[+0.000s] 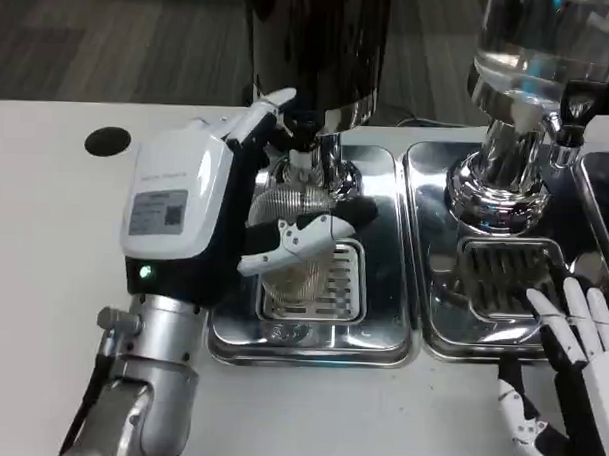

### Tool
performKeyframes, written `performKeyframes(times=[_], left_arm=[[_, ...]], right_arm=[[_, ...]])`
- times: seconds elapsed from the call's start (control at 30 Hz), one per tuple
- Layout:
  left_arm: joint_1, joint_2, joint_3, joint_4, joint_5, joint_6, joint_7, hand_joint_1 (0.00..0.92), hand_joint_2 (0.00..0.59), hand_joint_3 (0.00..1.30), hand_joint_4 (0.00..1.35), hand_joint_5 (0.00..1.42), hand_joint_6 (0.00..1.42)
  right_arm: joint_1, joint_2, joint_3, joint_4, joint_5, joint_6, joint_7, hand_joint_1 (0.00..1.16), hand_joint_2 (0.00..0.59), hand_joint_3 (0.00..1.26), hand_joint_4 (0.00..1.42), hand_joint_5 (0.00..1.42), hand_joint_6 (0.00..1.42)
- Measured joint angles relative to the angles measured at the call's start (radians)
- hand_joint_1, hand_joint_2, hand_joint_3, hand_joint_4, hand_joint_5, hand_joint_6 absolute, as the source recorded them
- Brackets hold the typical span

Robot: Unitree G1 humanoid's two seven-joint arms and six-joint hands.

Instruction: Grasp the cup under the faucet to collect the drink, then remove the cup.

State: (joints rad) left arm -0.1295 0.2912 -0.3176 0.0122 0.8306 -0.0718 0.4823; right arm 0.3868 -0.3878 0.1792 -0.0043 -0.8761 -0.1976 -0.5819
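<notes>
A white table is seen from above, with grey floor visible beyond its far edge. A round black spot is set into the tabletop near the far left. Two shiny metal drip trays are laid side by side on the table, close together and separated by a narrow gap. The left tray is fitted with a slotted grate near its middle, and the base of a dark drink dispenser is carried at its far end. The right tray is likewise fitted with a grate, and the chrome foot of a clear dispenser is borne on it.
</notes>
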Motion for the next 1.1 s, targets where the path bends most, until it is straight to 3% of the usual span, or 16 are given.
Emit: performKeyframes(times=[0.63,1.1], left_arm=[[0.024,-0.001,0.005,0.017,0.000,-0.042,0.032,0.003,0.075,0.58,0.53,0.65,0.51],[0.024,0.002,0.008,0.022,0.009,-0.049,0.034,0.307,0.101,0.46,0.48,0.59,0.47]], right_arm=[[-0.014,0.004,0.011,0.000,-0.005,0.019,0.006,0.27,0.494,0.16,0.00,0.00,0.00],[-0.020,0.009,0.023,0.001,-0.001,0.021,0.007,0.27,0.482,0.16,0.00,0.00,0.00]])
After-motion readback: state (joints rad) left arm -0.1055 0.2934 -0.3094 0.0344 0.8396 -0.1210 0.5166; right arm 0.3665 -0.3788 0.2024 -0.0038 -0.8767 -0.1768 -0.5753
